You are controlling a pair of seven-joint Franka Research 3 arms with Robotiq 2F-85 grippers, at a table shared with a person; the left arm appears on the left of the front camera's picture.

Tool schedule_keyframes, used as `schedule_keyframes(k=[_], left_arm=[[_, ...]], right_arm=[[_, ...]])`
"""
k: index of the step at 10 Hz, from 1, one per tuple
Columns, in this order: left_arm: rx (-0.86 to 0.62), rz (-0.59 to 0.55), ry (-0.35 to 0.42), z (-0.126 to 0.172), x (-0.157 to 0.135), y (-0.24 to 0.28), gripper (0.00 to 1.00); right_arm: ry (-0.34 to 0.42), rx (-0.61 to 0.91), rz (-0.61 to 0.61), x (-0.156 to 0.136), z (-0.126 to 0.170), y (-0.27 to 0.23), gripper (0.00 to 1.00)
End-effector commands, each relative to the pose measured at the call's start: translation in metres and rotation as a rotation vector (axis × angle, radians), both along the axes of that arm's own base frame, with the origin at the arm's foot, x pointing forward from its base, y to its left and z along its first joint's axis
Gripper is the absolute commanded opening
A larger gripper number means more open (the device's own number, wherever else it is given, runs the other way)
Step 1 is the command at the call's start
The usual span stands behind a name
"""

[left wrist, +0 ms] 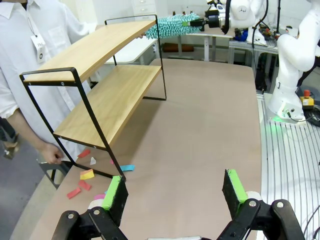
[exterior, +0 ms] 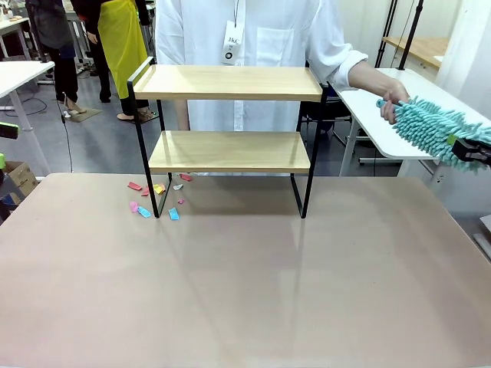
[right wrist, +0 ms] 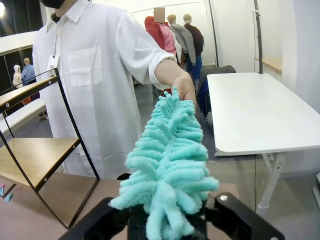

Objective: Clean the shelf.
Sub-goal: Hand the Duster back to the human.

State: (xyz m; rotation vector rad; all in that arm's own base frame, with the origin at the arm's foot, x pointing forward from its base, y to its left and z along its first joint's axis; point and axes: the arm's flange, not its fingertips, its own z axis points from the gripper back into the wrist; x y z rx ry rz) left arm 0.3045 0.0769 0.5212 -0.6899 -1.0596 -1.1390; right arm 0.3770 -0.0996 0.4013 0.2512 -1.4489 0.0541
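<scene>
The shelf [exterior: 228, 126] stands at the far middle of the worktop [exterior: 245, 291], just in front of the person [exterior: 245, 31]. Both boards are bare. Coloured scraps [exterior: 157, 195] lie on the worktop around the shelf's left legs. Right of the shelf, off the worktop edge, the right hand [exterior: 469, 148] is open around the near end of a teal duster [exterior: 430, 129]; the person's hand [exterior: 393, 98] holds the duster's far end. The left hand [left wrist: 172, 195] hovers spread wide over the worktop near the scraps, holding nothing.
</scene>
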Motion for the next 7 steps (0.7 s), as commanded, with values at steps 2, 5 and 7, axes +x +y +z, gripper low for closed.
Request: schedule_keyframes(k=[2,5,7], left_arm=[[-0.021,-0.009,-0.026,0.0,0.001,-0.001,1.0],[-0.021,-0.009,-0.026,0.0,0.001,-0.001,1.0],[-0.021,-0.009,-0.026,0.0,0.001,-0.001,1.0]], right_arm=[[0.003,0.017,-0.003,0.001,0.0,0.0,1.0],[0.005,0.087,0.017,0.0,0.021,-0.004,1.0],[-0.047,0.149,0.027,-0.008,0.067,-0.015,1.0]])
